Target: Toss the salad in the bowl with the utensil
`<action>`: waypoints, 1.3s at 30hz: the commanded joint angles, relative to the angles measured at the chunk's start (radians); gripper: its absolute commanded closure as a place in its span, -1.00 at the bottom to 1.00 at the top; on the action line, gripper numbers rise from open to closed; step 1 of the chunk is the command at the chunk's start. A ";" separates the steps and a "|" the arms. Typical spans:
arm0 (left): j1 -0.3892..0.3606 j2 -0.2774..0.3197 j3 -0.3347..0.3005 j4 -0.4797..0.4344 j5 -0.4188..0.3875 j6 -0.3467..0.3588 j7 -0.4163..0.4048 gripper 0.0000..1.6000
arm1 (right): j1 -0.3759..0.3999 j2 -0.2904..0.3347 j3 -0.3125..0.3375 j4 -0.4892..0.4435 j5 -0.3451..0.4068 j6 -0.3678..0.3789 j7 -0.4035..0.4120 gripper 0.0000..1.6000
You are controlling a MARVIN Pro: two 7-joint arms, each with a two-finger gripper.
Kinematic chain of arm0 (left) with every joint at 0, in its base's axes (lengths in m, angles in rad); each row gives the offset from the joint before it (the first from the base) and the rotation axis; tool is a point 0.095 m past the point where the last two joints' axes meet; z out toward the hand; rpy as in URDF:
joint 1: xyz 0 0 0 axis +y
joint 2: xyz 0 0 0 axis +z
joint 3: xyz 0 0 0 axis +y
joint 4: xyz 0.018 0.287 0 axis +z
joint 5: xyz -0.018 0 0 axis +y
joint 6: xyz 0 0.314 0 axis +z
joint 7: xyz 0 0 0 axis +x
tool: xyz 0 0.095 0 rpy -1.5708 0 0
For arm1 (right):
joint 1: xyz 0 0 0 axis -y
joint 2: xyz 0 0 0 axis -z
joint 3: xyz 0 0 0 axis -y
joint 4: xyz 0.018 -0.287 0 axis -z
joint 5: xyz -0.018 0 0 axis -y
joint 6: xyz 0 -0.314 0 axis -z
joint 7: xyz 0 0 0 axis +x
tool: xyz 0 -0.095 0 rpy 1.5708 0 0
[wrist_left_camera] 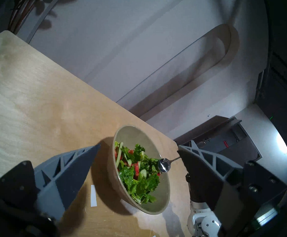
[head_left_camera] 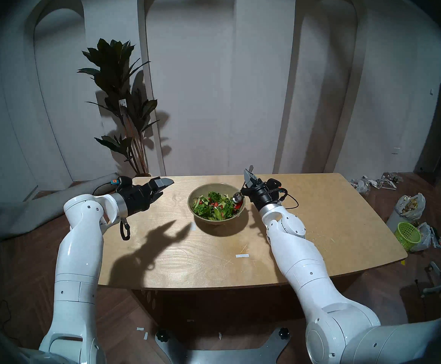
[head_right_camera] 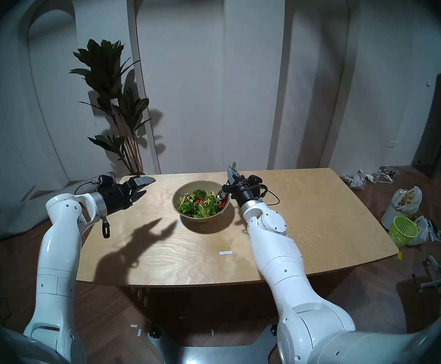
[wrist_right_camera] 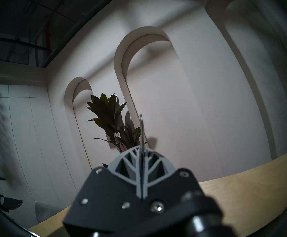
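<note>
The olive-beige bowl (head_left_camera: 212,221) (head_right_camera: 201,182) (wrist_left_camera: 111,173) stands at the table's far middle, holding the salad (head_left_camera: 212,208) (head_right_camera: 198,205) (wrist_left_camera: 140,177) of lettuce, tomato and cucumber. My right gripper (head_left_camera: 249,175) (head_right_camera: 233,172) (wrist_right_camera: 140,148), just right of the bowl and pointing up and away, is shut on the utensil's thin handle. The handle's end (wrist_right_camera: 141,123) sticks out past the fingertips. The spoon's shiny head (head_left_camera: 237,197) (head_right_camera: 222,195) (wrist_left_camera: 164,165) sits over the salad at the bowl's right rim. My left gripper (head_left_camera: 166,188) (head_right_camera: 149,185) (wrist_left_camera: 138,146) hovers open, left of the bowl and aimed at it.
The wooden table (head_left_camera: 319,224) bears small white tape strips (head_left_camera: 242,255). A potted plant (head_left_camera: 124,98) stands behind its far left corner. On the floor to the right lie a lime-green basket (head_left_camera: 408,236) and rubbish bags (head_left_camera: 411,203); a grey roll (head_left_camera: 30,211) lies at the left.
</note>
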 commanded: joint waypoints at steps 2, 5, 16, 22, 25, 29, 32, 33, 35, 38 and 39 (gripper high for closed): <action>-0.116 0.022 0.049 0.140 0.043 -0.008 0.050 -1.00 | -0.012 0.003 0.020 -0.059 0.028 -0.028 0.029 1.00; -0.131 0.043 0.093 0.145 0.071 -0.003 0.049 -1.00 | -0.016 0.004 0.023 -0.068 0.037 -0.030 0.046 1.00; -0.183 0.067 0.189 0.112 0.114 -0.003 0.028 -1.00 | -0.015 0.004 0.045 -0.088 0.058 -0.036 0.066 1.00; -0.199 0.087 0.272 0.100 0.152 -0.003 0.001 -1.00 | -0.025 0.002 0.063 -0.108 0.076 -0.039 0.079 1.00; -0.211 0.097 0.302 0.112 0.167 -0.003 -0.012 -1.00 | -0.036 -0.001 0.068 -0.127 0.082 -0.038 0.084 1.00; -0.233 0.102 0.326 0.140 0.179 -0.005 -0.024 -1.00 | -0.053 -0.004 0.070 -0.150 0.084 -0.035 0.087 1.00; -0.249 0.105 0.342 0.164 0.190 -0.009 -0.031 -1.00 | -0.062 -0.006 0.071 -0.164 0.086 -0.033 0.089 1.00; -0.255 0.105 0.350 0.174 0.197 -0.007 -0.027 -1.00 | -0.064 -0.007 0.071 -0.170 0.086 -0.031 0.089 1.00; -0.260 0.110 0.364 0.192 0.205 -0.018 -0.040 -1.00 | -0.067 -0.009 0.070 -0.177 0.085 -0.030 0.088 1.00; -0.268 0.110 0.380 0.219 0.216 -0.026 -0.047 -1.00 | -0.067 -0.011 0.067 -0.179 0.082 -0.029 0.086 1.00; -0.271 0.109 0.386 0.228 0.220 -0.032 -0.051 -1.00 | -0.066 -0.012 0.065 -0.177 0.080 -0.030 0.085 1.00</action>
